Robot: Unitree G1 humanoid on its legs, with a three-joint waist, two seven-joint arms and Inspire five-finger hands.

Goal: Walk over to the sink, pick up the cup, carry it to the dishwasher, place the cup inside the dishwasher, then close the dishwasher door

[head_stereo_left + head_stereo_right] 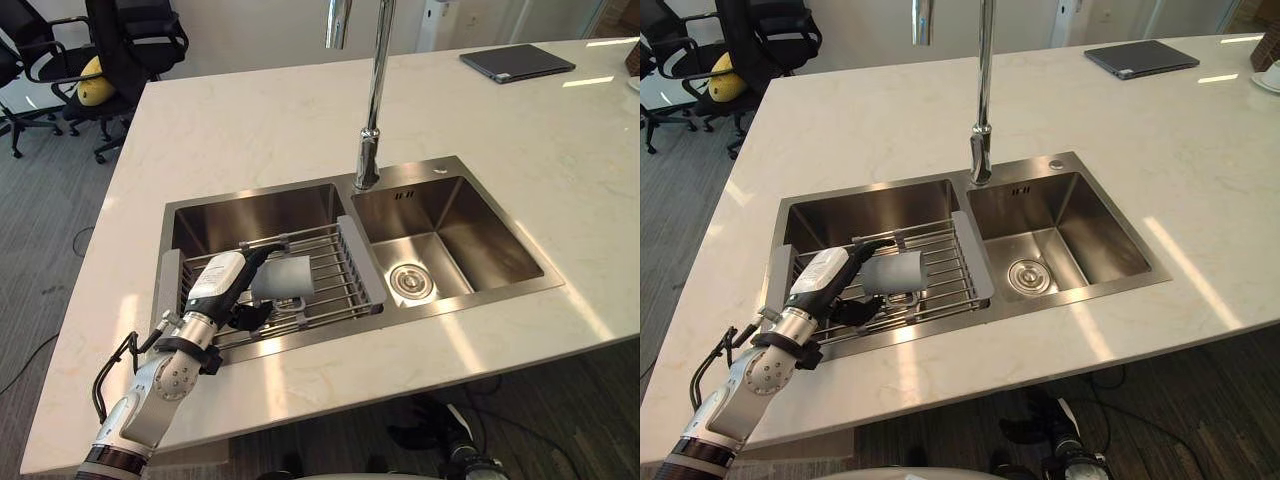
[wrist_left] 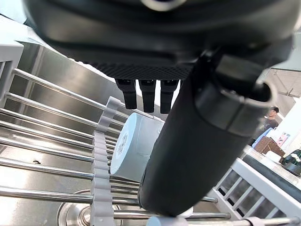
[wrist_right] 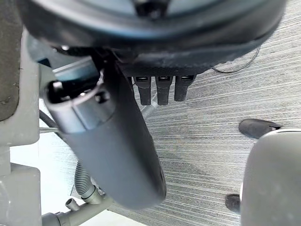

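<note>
The left robot hand (image 1: 228,285) is reaching over the near edge of the white marble-patterned desk (image 1: 250,120) and into the left basin of the stainless steel double-basin sink (image 1: 250,215). The sink is sitting close to that near edge. A metal wire rack with grey end pieces (image 1: 340,275) is spanning the left basin. The pale grey cylindrical cup (image 1: 285,278) is lying on its side on the rack's bars, its flat end facing the hand in the left wrist view.

The left robot hand is spread. Its fingers (image 2: 148,92) are stretching straight over the top of the cup while the thumb is sitting low on the near side, so the cup is lying between them. Whether they are touching it, I cannot tell.

The right robot hand (image 3: 188,42) is hanging over grey carpet, its fingers straight and relaxed and holding nothing.

A tall chrome faucet (image 1: 375,100) is rising from the sink's back rim between the two basins. A flat dark slab-like device (image 1: 517,62) is lying near the desk's far right corner. Black office chairs (image 1: 130,50) are standing beyond the far left corner.
</note>
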